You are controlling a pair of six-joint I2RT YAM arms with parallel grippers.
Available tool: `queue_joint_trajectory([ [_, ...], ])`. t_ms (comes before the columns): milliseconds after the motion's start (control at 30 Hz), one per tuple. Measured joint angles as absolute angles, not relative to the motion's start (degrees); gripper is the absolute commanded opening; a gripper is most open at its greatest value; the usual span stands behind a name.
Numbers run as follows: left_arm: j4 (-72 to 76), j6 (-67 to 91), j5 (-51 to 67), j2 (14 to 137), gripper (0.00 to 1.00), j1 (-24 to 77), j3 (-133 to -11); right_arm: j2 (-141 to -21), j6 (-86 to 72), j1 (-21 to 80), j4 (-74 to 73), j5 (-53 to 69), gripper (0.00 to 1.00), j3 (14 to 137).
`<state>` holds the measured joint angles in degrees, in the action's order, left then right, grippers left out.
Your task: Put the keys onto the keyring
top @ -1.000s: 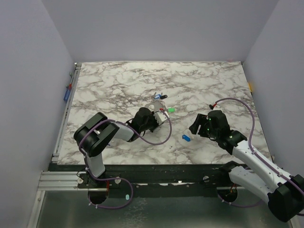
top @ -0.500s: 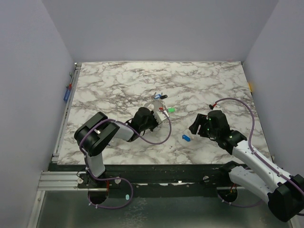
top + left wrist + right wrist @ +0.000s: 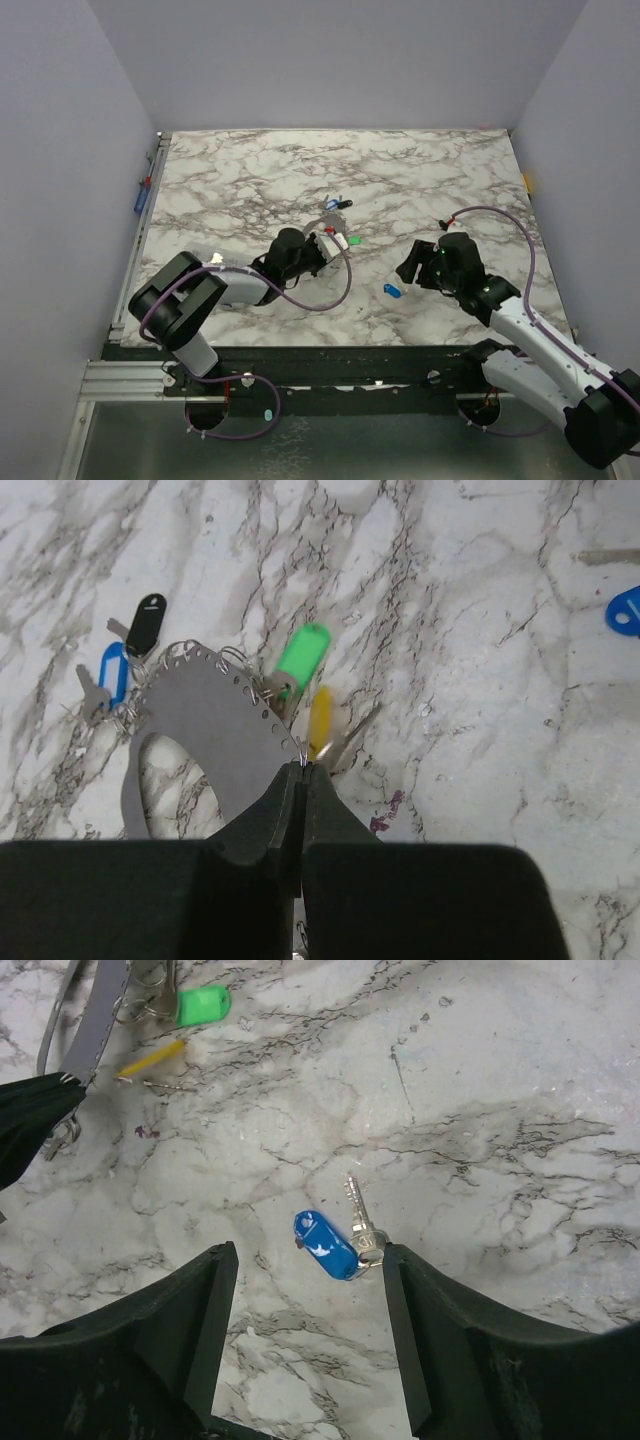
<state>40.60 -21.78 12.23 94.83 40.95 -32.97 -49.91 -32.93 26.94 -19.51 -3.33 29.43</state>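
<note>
The marble counter (image 3: pixel 250 170) is under everything; the left gripper (image 3: pixel 301 772) is low over it with its jaws pressed fully together, pinching the near edge of the keyring (image 3: pixel 200 720), a grey loop with a flat-looking band, a dotted rim and an oval opening, which spreads away from the fingertips to their far left and is being lifted off the counter; a thin bit of wire shows right at the tips. The right gripper (image 3: pixel 308 1252) stands wide open and holds nothing, its two dark fingers (image 3: pixel 180 1330) pointing down at the counter; the blue-tagged key (image 3: pixel 325 1247) lies flat between them, nearer the right finger, touched by neither, its metal blade pointing away from the gripper. Just beyond the left gripper's tips lies the yellow-tagged key (image 3: pixel 320 718), and right behind that the green-tagged key (image 3: pixel 302 652), both at the keyring's far rim; whether they hang on it I cannot tell. Farther off to the left of that gripper, past the keyring, lie a second blue-tagged key (image 3: pixel 113 670) and a black oval tag (image 3: pixel 146 623), close together beside small wire rings.
</note>
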Motion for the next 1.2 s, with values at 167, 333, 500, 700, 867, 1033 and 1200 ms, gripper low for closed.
queue_joint_trajectory([
  [167,40.62,-21.78,13.93,87.77,0.00,40.93,-30.52,-48.45,-31.90,26.94,-18.96,-1.10,0.69,29.39],
  [333,40.51,-21.67,16.23,81.34,0.00,40.93,-28.34,-46.48,-30.13,26.94,-17.04,4.12,0.69,29.39],
  [500,40.14,-20.58,19.16,75.20,0.00,40.93,-27.99,-43.29,-28.38,26.94,-11.49,13.34,0.69,29.41],
  [700,39.53,-18.61,23.22,68.73,0.00,40.93,-27.77,-39.38,-27.70,26.94,-0.16,25.32,0.67,29.39],
  [867,38.37,-17.23,27.00,63.79,0.00,40.88,-27.20,-36.93,-25.52,26.94,7.20,31.53,0.62,28.80],
  [1033,37.74,-14.11,32.08,59.81,0.00,40.88,-27.20,-32.99,-24.38,26.94,19.22,35.33,0.59,22.41],
  [1200,37.34,-11.46,36.01,55.83,0.00,40.88,-27.20,-32.77,-24.29,26.96,30.26,37.87,0.53,18.68],
])
